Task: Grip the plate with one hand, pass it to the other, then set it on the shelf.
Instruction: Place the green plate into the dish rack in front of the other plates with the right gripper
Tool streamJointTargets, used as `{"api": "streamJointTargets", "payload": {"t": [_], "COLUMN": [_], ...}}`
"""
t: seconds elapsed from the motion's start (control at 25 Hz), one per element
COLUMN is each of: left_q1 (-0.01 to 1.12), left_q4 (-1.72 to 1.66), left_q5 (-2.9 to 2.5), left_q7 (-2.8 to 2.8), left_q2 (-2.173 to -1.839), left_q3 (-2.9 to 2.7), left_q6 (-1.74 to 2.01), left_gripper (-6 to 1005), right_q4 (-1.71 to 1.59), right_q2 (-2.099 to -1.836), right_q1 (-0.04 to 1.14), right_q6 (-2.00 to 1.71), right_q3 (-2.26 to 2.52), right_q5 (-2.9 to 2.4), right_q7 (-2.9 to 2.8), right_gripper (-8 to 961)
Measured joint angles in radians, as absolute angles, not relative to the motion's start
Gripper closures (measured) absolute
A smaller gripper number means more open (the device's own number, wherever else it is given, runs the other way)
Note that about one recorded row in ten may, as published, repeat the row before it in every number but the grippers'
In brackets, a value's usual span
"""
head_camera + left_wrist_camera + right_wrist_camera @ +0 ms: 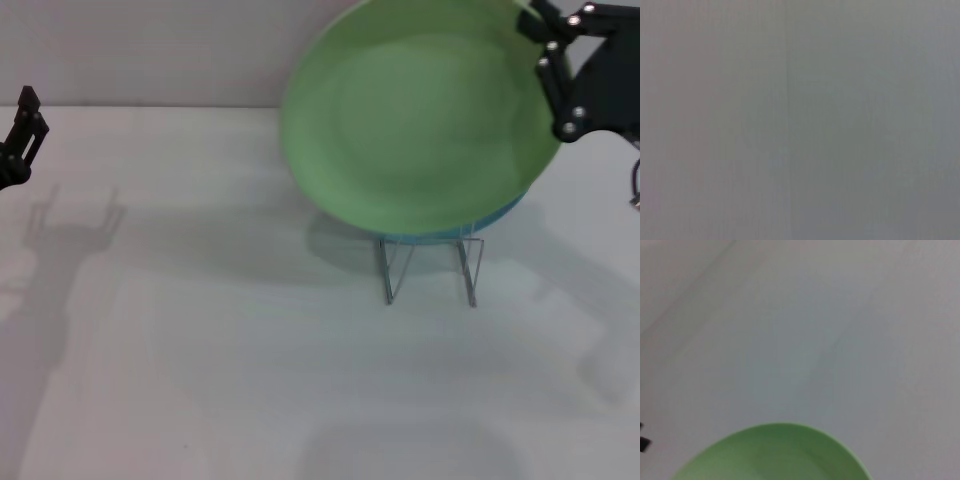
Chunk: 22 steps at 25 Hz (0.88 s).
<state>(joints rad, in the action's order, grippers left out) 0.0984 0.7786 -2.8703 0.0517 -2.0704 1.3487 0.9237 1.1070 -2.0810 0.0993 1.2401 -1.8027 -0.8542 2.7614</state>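
Note:
The light green plate (420,120) is held up, tilted toward me, in front of and above the silver wire shelf (430,265). My right gripper (548,45) is shut on the plate's right rim at the upper right. A turquoise-blue plate (480,222) stands in the shelf behind the green one; only its lower edge shows. The plate's rim also shows in the right wrist view (775,450). My left gripper (20,135) is at the far left edge, away from the plate. The left wrist view shows only grey surface.
The white table (250,380) spreads in front of the shelf. A pale wall (140,50) rises behind the table's back edge. The lavender plate is not in view.

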Motion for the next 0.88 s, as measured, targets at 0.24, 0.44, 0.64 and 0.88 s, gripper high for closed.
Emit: {"api": "streamJointTargets", "payload": {"t": [0.24, 0.44, 0.64, 0.88], "left_q1": [0.094, 0.1, 0.103, 0.104], "left_q4": [0.766, 0.745, 0.74, 0.732], "left_q5": [-2.871, -2.874, -2.873, -2.875], "left_q7": [0.075, 0.076, 0.075, 0.076], "left_q2": [-2.07, -2.07, -2.069, -2.069], "left_q3": [1.344, 1.331, 1.316, 1.301], "left_q6": [0.926, 0.93, 0.93, 0.931], "left_gripper": [191, 191, 191, 191], "right_q4": [1.052, 1.032, 1.024, 0.989], "right_q2": [-2.081, -2.078, -2.077, -2.076], "right_q1": [0.114, 0.125, 0.132, 0.148], "right_q6": [1.308, 1.334, 1.335, 1.336], "right_q3": [-1.88, -1.917, -1.946, -1.968], "right_q5": [-0.85, -0.858, -0.89, -0.907], "right_q7": [2.792, 2.828, 2.835, 2.875], "right_gripper": [929, 929, 930, 930]}}
